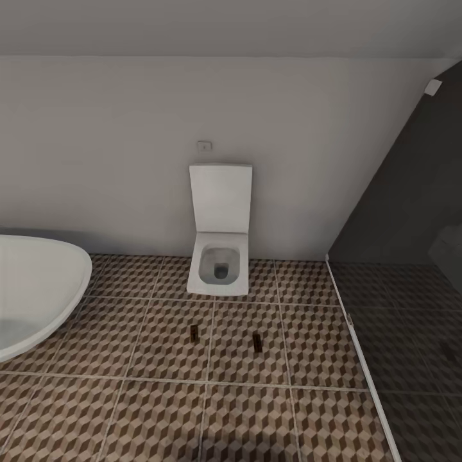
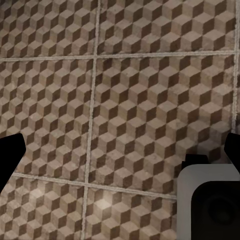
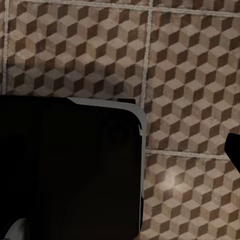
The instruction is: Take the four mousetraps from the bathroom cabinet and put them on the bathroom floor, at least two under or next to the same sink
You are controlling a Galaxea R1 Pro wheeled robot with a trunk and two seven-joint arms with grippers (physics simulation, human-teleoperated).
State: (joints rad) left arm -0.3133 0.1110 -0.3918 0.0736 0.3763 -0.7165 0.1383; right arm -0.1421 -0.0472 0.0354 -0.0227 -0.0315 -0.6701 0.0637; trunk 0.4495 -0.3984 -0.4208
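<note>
Two mousetraps already down on bathroom floor (image 1: 160, 410): one (image 1: 193, 332) at 7 o'clock of toilet (image 1: 219, 256), other (image 1: 257, 342) at 5 o'clock. Left gripper (image 2: 120, 155) spread wide, empty; right gripper state unclear. Probably mid-transit; next: back to cabinet for remaining traps.

The bathroom floor (image 2: 130, 105) of large square tiles, printed with brown-and-beige cubes and parted by light grout lines, spreads beneath the camera. Two black fingertips (image 2: 10, 157) of the left gripper (image 2: 120, 155) stand far apart over the tiles. A grey, round-cornered robot part with a dark face (image 2: 210, 205) overlaps the floor near one fingertip.
</note>
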